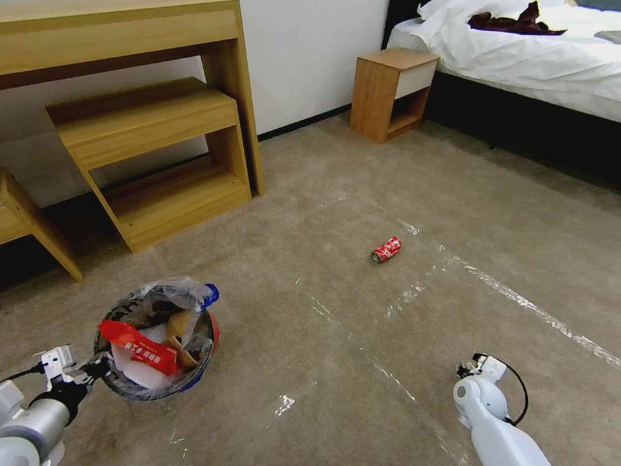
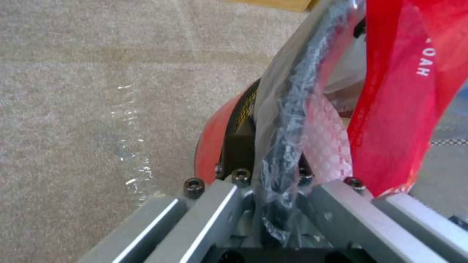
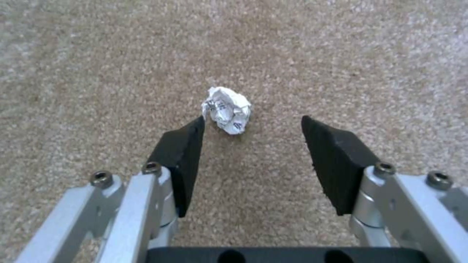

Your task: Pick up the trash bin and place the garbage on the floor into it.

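Observation:
The trash bin (image 1: 169, 391) hangs low at my front left, lined with a crinkly clear bag and holding a red wrapper (image 1: 139, 346), a tan carton piece and white litter. My left gripper (image 1: 97, 369) is shut on its black rim (image 2: 292, 120), pinching bag and rim between the fingers. A crushed red can (image 1: 386, 249) lies on the floor (image 1: 310, 213) ahead, right of centre. My right gripper (image 3: 252, 124) hovers open over the carpet at my front right, and a crumpled white paper ball (image 3: 227, 109) lies just beyond its fingertips, nearer one black pad (image 3: 182, 153).
A wooden desk with stepped shelves (image 1: 149, 149) stands against the wall at back left. A small wooden bedside table (image 1: 390, 90) and a bed with white linen (image 1: 530, 52) are at back right. Shiny tape strips (image 1: 517, 298) cross the carpet.

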{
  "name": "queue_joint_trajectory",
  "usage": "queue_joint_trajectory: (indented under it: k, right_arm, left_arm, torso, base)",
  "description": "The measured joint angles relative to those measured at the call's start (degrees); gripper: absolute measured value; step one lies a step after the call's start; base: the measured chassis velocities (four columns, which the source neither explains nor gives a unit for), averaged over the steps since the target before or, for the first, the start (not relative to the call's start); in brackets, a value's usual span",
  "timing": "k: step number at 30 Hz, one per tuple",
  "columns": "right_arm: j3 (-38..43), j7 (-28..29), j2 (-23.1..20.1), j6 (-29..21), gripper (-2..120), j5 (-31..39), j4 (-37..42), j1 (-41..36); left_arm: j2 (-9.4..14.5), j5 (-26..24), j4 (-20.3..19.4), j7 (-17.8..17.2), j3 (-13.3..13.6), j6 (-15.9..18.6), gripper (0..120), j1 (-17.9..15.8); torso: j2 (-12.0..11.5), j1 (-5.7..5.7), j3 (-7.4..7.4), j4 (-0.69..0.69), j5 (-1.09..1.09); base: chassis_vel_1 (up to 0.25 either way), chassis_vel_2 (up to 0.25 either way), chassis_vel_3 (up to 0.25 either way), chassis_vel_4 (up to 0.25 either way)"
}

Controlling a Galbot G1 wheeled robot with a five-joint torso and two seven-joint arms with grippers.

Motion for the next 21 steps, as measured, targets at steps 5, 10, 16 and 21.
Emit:
queue_joint_trajectory:
  k: [5, 10, 16, 21]
  right_arm:
    - [-0.16, -0.31, 0.12, 0.41, 50, -0.28, -0.13, -0.06]
    - [-0.33, -0.45, 0.26, 0.67, 50, -0.44, 0.02, -0.22]
    - [-0.7, -0.83, 0.36, 1.35, 45, -0.98, 0.23, -0.38]
    - [-0.87, -1.12, 0.45, 1.93, 44, -1.59, 0.33, -0.6]
  left_arm:
    - [-0.34, 0.01, -0.23, 0.04, -0.02, -0.05, 0, 0.25]
    - [-0.64, 0.09, -0.53, 0.11, 0.04, -0.11, 0, 0.44]
    - [-0.98, 0.2, -1.08, 0.16, 0.08, -0.13, 0, 0.76]
    - [-1.27, 0.25, -1.33, 0.21, 0.11, -0.17, 0, 0.9]
  torso:
    - [0.0, 0.0, 0.0, 0.0, 0.01]
    - [0.0, 0.0, 0.0, 0.0, 0.01]
    - [0.0, 0.0, 0.0, 0.0, 0.0]
    - [0.0, 0.0, 0.0, 0.0, 0.0]
  base:
    - [0.0, 0.0, 0.0, 0.0]
    - [0.0, 0.0, 0.0, 0.0]
    - [0.0, 0.0, 0.0, 0.0]
    - [0.0, 0.0, 0.0, 0.0]
